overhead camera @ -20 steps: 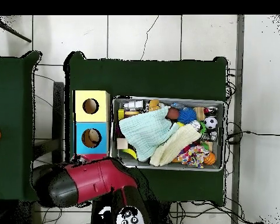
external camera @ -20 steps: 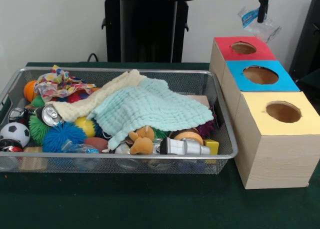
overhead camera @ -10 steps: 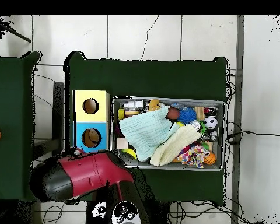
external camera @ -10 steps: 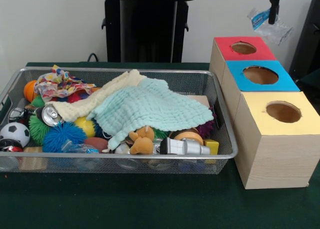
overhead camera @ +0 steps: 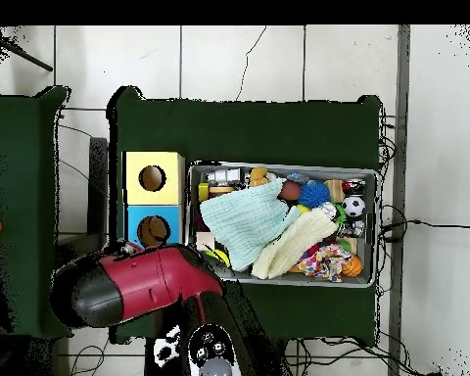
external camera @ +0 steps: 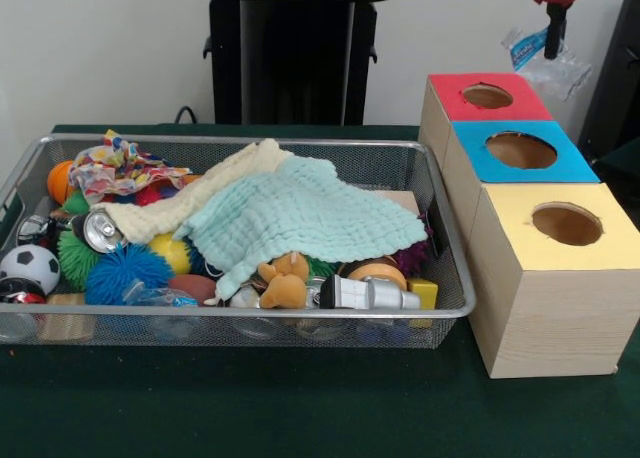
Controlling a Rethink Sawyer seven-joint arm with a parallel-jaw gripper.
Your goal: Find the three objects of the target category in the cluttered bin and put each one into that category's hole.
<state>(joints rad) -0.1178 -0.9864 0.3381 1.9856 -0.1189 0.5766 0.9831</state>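
The bin (external camera: 440, 308) sits on the green worktop (external camera: 250, 408), heaped with clutter: a mint cloth (external camera: 300, 218) and a cream cloth (external camera: 190, 203) drape over balls, a can (external camera: 100, 231) and a plush toy (external camera: 283, 281). Just beside its right rim stand 3 boxes, red (external camera: 485, 98), blue (external camera: 520, 150) and yellow (external camera: 562, 228), each with 1 hole. The tool (external camera: 553, 38) hangs beyond the red box, grasping a clear plastic wrapper (external camera: 545, 58); its blue label is unreadable.
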